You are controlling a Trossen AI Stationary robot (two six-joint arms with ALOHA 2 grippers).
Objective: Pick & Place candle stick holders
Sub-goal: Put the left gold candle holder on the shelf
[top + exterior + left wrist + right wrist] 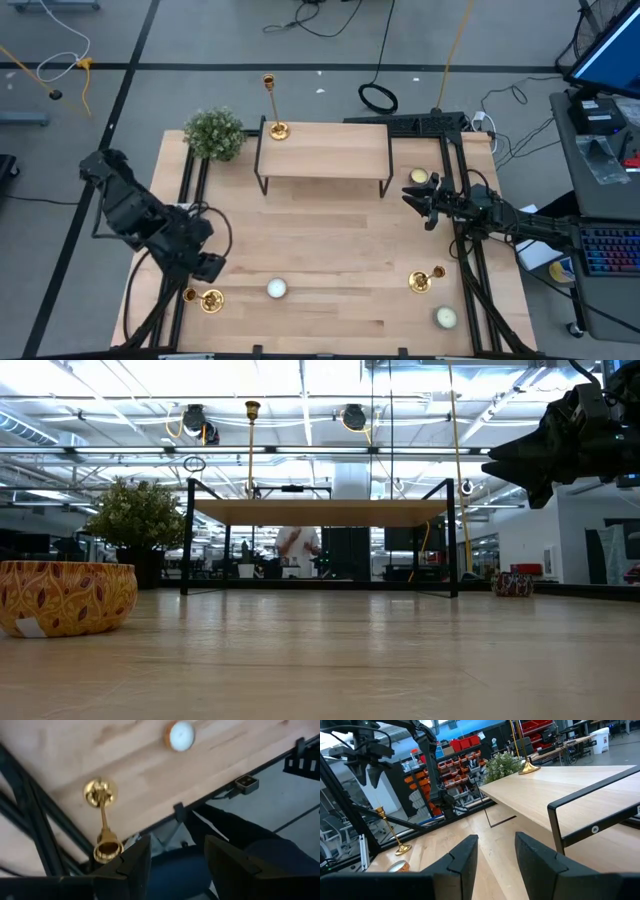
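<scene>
At the lower left of the high view, your left gripper (207, 268) hangs just above a gold candlestick (207, 299) standing at the table's (330, 240) near edge; its fingers are spread and pinch nothing. A white candle (276, 289) sits just to its right. At lower right stands a second candlestick (423, 280), with a pale candle (445, 318) below it. Your right gripper (422, 203) hovers at the right middle, fingers apart and empty. Farthest off, the tall candlestick (273, 110) stands on the shelf's (325, 150) upper-left corner, beside the plant (214, 133). Expect these to be stiff, slick metal and top-heavy on a thin stem, so they likely tip easily. Take hold low on the stem, just above the flared base.
</scene>
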